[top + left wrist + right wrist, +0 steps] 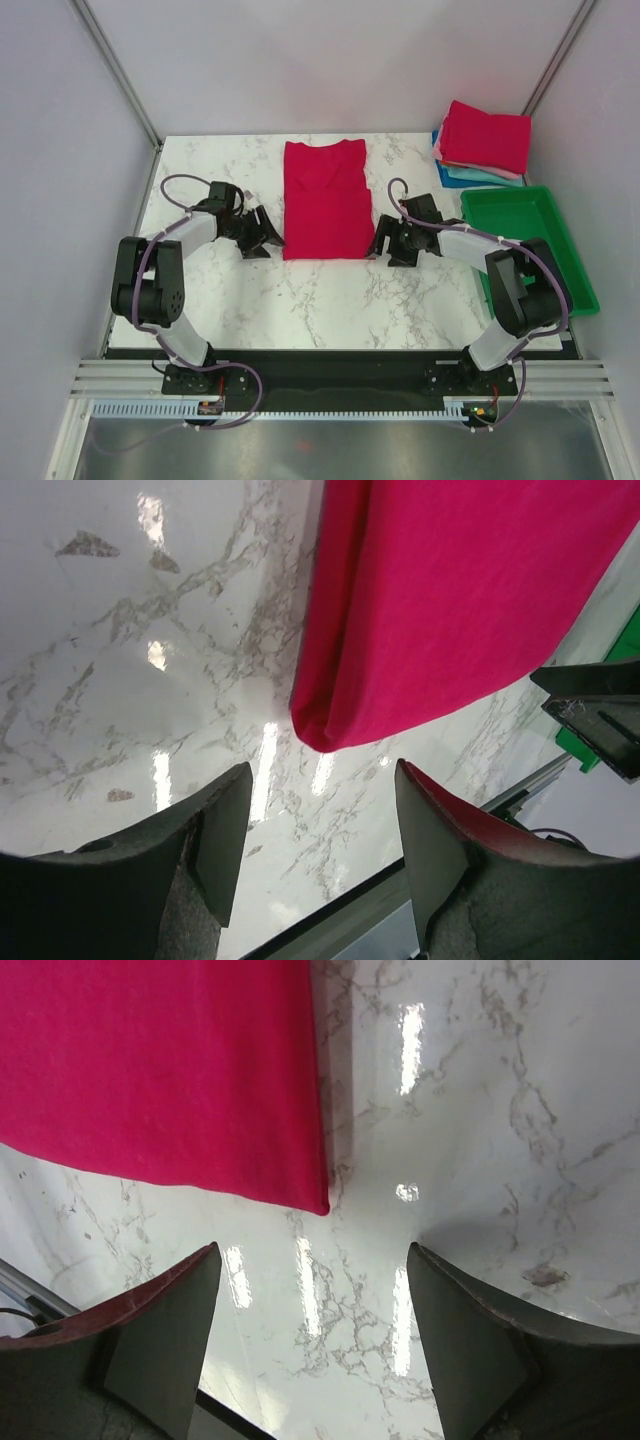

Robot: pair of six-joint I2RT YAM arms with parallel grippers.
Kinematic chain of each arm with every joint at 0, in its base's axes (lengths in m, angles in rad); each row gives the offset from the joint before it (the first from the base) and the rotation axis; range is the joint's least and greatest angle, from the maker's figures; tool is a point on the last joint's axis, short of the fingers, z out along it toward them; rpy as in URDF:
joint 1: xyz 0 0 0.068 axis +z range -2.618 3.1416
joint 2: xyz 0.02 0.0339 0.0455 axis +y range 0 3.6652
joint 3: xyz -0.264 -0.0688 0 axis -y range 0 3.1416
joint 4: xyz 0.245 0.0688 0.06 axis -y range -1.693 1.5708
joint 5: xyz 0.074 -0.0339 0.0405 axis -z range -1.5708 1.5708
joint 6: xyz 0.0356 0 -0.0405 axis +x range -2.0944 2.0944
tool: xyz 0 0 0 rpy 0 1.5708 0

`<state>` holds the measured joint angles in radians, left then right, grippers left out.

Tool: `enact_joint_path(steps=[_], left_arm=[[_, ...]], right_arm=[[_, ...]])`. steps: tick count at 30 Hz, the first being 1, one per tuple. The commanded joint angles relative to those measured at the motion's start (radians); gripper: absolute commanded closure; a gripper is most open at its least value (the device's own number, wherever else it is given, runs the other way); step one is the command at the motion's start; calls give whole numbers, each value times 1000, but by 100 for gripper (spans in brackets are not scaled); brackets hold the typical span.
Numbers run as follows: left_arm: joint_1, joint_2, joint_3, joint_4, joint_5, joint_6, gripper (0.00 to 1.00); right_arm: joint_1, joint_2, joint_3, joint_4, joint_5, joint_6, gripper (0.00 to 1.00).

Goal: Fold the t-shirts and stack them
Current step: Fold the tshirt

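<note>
The left tool (268,240) rests low on the counter (300,300) with its fingers spread and nothing between them. It sits just beside the near left corner of the red shirt (323,200). The right tool (380,243) mirrors it at the near right corner, also spread and holding nothing. In both wrist views the shirt's corner lies just ahead of the fingertips, not pinched.

The red shirt lies flat in the middle of the counter as a long rectangle with its sides turned in and its neck at the far end. At the far right corner sits a pile of folded shirts (483,145), red on top with pink, teal and blue edges below. A green tray (505,190) lies just in front of the pile, along the right edge.
</note>
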<state>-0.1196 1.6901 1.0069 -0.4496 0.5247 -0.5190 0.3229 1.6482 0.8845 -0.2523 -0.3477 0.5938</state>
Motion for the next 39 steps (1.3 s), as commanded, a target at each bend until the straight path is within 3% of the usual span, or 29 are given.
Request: enact_joint_path(steps=[1,8,16,29,30,31,34,39], left_arm=[[-29,-15,-16,144,23,-59,33],[-95,22,-50,207,-14,-111,34],[-109,13,-120,190,-139,-156,45],[-123,60,-148,216,-190,-142,47],[-123,65,-145,219,-193,-144,49],[-123,68,-145,223,-193,-145,60],[-123,66,-154,244,-187,-148,78],[-124,72,-163,268,-177,-151,95]], right_arm=[[11,-8,-16,114,-19,21,17],[15,15,-16,122,-5,14,18],[15,39,-33,139,-5,9,18],[15,71,-36,165,-7,3,20],[15,74,-36,166,-7,3,21],[15,74,-39,169,-7,3,26],[13,78,-53,176,-8,4,37],[15,74,-84,203,-10,15,47]])
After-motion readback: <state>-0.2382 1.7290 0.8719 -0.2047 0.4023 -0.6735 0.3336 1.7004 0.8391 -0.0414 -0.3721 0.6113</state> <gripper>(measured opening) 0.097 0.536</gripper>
